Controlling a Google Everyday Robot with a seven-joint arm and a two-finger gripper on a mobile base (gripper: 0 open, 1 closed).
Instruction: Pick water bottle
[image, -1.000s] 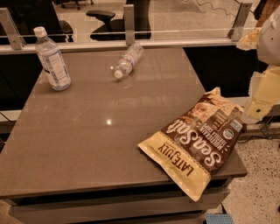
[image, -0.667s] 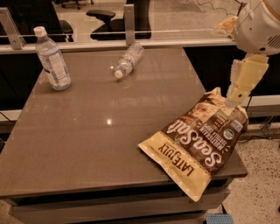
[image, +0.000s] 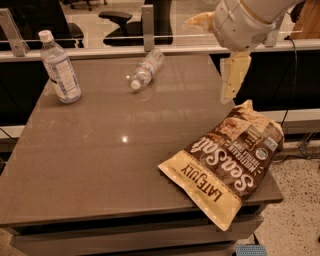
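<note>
Water bottle (image: 146, 68): beyond the near-right chip bag (image: 227, 172) and the gripper (image: 234, 75) hanging above it (apart or together: cannot tell), lies on its side, far centre of table (image: 100, 165). Likely light, crushable, apt to roll; grasp across ribbed mid-body.

One camera looks down at a slant from above and in front of the table (image: 100, 165), facing across it to the glass rail (image: 150, 47) behind the gripper (image: 233, 75). It sits fairly near, taking in nearly the whole top. The gripper hangs at upper right, over the table's right edge.
</note>
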